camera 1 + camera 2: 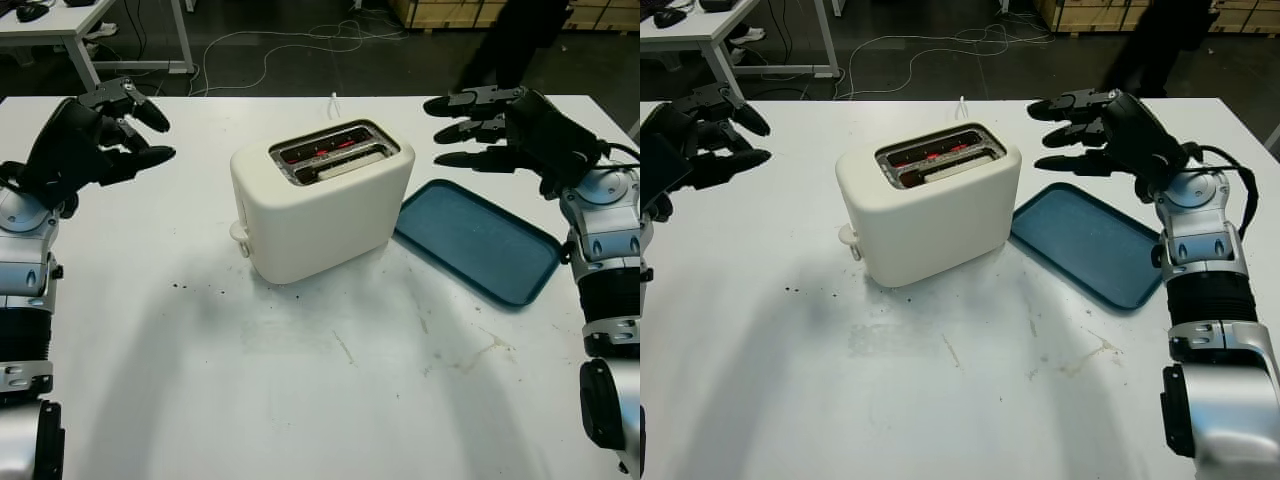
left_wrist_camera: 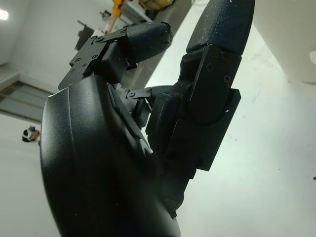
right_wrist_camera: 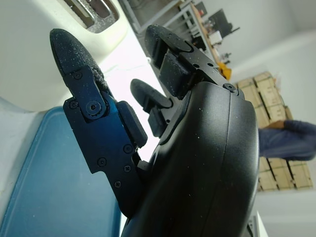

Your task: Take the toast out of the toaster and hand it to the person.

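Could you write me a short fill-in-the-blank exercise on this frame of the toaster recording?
1. The toast sits in the toaster's ____ slot, the one closer to the robot.
2. The tray beside the toaster is ____ in colour.
3. The tray lies on the table on the side of the robot's ____ hand.
4. The left hand and right hand each hold ____.

Missing words: near; blue; right; nothing
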Controlling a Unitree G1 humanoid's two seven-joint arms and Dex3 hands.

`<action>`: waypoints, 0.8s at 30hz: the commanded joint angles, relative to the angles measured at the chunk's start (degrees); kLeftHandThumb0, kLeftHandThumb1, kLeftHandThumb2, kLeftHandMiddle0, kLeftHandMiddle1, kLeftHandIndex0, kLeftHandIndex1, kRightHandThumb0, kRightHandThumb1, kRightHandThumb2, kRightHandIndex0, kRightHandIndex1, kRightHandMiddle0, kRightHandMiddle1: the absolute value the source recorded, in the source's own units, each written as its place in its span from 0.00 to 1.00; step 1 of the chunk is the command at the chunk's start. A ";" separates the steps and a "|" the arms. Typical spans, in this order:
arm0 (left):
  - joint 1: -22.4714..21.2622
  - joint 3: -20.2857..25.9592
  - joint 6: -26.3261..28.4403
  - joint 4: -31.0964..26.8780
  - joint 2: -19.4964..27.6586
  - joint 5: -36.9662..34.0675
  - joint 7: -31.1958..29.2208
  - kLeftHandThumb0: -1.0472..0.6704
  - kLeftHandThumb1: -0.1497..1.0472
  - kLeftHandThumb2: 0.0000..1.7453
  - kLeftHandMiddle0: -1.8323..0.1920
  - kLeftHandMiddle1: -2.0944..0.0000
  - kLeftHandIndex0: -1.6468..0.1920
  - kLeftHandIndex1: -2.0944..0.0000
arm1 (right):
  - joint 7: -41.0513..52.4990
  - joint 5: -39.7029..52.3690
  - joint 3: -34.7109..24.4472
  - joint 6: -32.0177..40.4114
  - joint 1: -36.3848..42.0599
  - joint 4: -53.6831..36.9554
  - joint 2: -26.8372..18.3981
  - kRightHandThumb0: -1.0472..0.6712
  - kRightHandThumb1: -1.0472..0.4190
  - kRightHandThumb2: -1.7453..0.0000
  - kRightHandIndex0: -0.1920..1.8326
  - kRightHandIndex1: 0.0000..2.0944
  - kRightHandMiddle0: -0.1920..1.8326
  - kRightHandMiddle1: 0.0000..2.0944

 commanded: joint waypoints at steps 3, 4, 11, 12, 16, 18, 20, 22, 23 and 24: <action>0.28 0.01 -0.59 -0.37 0.39 -0.24 0.07 0.00 0.89 0.03 0.65 0.27 0.68 0.30 | -0.25 0.40 -0.22 -0.09 -0.61 -0.16 0.12 0.22 0.23 1.00 0.36 0.28 0.46 0.00; 0.26 -0.01 -0.60 -0.34 0.39 -0.19 0.10 0.00 0.89 0.04 0.65 0.27 0.68 0.30 | -0.29 0.33 -0.18 0.04 -0.61 -0.22 0.10 0.22 0.23 1.00 0.36 0.28 0.46 0.00; 0.12 0.11 -0.39 -0.09 0.26 -0.62 -0.16 0.00 0.89 0.03 0.65 0.27 0.68 0.30 | -0.22 0.46 -0.23 0.45 -0.61 -0.34 0.17 0.21 0.23 1.00 0.36 0.29 0.46 0.00; 0.08 0.16 -0.42 0.03 0.23 -0.78 -0.27 0.00 0.89 0.03 0.65 0.27 0.68 0.30 | -0.15 0.53 -0.25 0.36 -0.60 -0.31 0.18 0.21 0.23 1.00 0.36 0.29 0.46 0.00; 0.14 0.10 -0.07 -0.16 0.33 -0.54 -0.08 0.00 0.89 0.03 0.65 0.27 0.68 0.30 | -0.33 0.36 -0.19 0.14 -0.52 -0.41 0.15 0.22 0.23 1.00 0.36 0.29 0.46 0.00; 0.16 0.06 0.00 -0.20 0.37 -0.40 0.02 0.00 0.89 0.03 0.65 0.27 0.68 0.30 | -0.34 0.18 -0.10 0.08 -0.52 -0.44 0.04 0.21 0.23 1.00 0.36 0.29 0.46 0.00; 0.13 0.12 -0.17 -0.04 0.33 -0.55 -0.07 0.00 0.89 0.03 0.65 0.27 0.68 0.30 | -0.20 0.29 -0.13 0.10 -0.50 -0.46 0.03 0.21 0.22 1.00 0.36 0.28 0.46 0.00; 0.14 0.09 -0.29 -0.02 0.41 -0.45 -0.08 0.00 0.89 0.03 0.65 0.27 0.68 0.30 | -0.13 0.24 -0.08 0.15 -0.49 -0.52 -0.04 0.21 0.22 1.00 0.36 0.28 0.46 0.00; 0.15 0.06 -0.36 -0.04 0.43 -0.39 -0.06 0.00 0.89 0.03 0.65 0.27 0.68 0.30 | -0.10 0.34 -0.14 0.27 -0.53 -0.45 0.01 0.21 0.22 1.00 0.36 0.28 0.46 0.00; 0.15 0.02 -0.31 -0.13 0.45 -0.33 -0.03 0.00 0.89 0.03 0.65 0.27 0.68 0.30 | -0.07 0.52 -0.24 0.38 -0.56 -0.36 0.10 0.20 0.22 1.00 0.36 0.28 0.46 0.00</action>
